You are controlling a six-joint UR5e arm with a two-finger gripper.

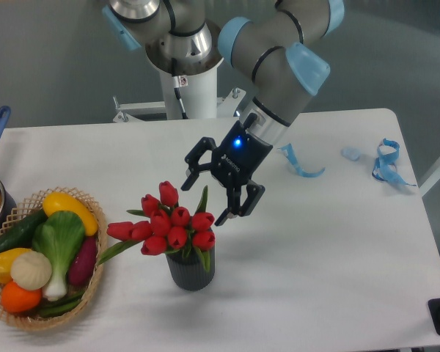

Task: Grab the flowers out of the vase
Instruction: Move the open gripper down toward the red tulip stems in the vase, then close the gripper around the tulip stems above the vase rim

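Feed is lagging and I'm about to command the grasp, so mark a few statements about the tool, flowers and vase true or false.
1. The tool is open. True.
2. The flowers are already out of the vase. False: they sit in it.
3. The tool is clamped on a stem. False: it grips nothing, poised just beside the buds.
4. The vase stands upright on the table. True.
5. The wicker basket lies right of the vase. False: left in the image.
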